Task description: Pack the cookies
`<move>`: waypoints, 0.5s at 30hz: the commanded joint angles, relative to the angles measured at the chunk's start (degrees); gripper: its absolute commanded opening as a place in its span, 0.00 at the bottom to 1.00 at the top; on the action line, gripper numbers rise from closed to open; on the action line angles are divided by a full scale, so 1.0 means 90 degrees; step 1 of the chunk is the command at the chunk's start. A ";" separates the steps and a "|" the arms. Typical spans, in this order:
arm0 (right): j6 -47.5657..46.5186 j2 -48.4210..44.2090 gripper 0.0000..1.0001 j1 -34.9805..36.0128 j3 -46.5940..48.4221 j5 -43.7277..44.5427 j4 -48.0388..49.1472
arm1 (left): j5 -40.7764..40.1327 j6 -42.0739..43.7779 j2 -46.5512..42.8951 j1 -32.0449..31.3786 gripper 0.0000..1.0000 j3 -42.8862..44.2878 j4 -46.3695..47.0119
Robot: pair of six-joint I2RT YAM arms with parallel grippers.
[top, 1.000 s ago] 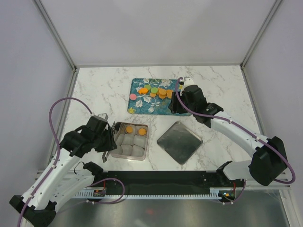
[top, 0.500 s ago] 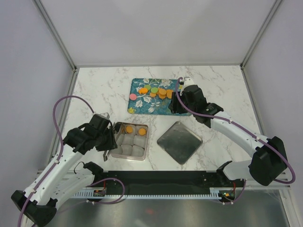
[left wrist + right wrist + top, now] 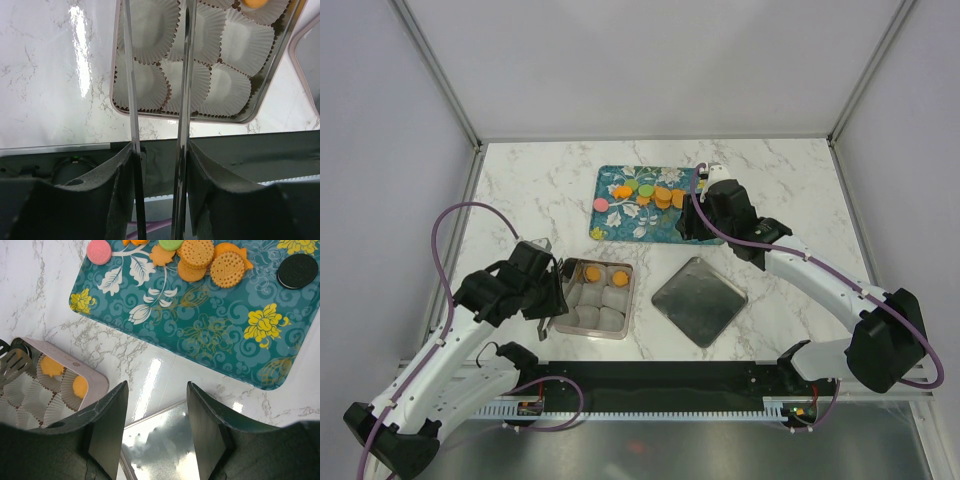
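The cookies (image 3: 650, 195) lie at the back of a teal flowered tray (image 3: 620, 228): orange discs (image 3: 210, 262), a pink one (image 3: 99, 251) and a black one (image 3: 294, 271). Two orange cookies (image 3: 605, 277) sit in paper cups in the far row of a metal tin (image 3: 632, 298). My left gripper (image 3: 540, 278) hovers at the tin's left side, shut on metal tongs (image 3: 131, 75). The tong blades reach over empty cups (image 3: 150, 30) with a black cookie between their tips. My right gripper (image 3: 157, 387) is open and empty above bare marble, between the tray's front edge and the tin's lid (image 3: 165, 440).
The square metal lid (image 3: 699, 300) lies flat to the right of the tin. The tin's other paper cups (image 3: 225, 85) are empty. White walls close off the table's left, back and right. A black rail (image 3: 650, 385) runs along the near edge.
My left arm has lowered slightly with the tongs. The right arm has stayed still.
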 commanded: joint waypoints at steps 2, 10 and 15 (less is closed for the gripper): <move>-0.0001 -0.0039 0.58 0.0007 -0.0057 -0.0046 0.0205 | -0.0135 0.0068 -0.0024 -0.0009 0.48 0.0247 0.0238; -0.0001 -0.0039 0.58 0.0007 -0.0057 -0.0046 0.0195 | -0.0106 0.0087 -0.0043 -0.0019 0.49 0.0247 0.0247; -0.0001 -0.0039 0.58 0.0007 -0.0067 -0.0046 0.0205 | -0.0106 0.0078 -0.0043 -0.0019 0.50 0.0237 0.0247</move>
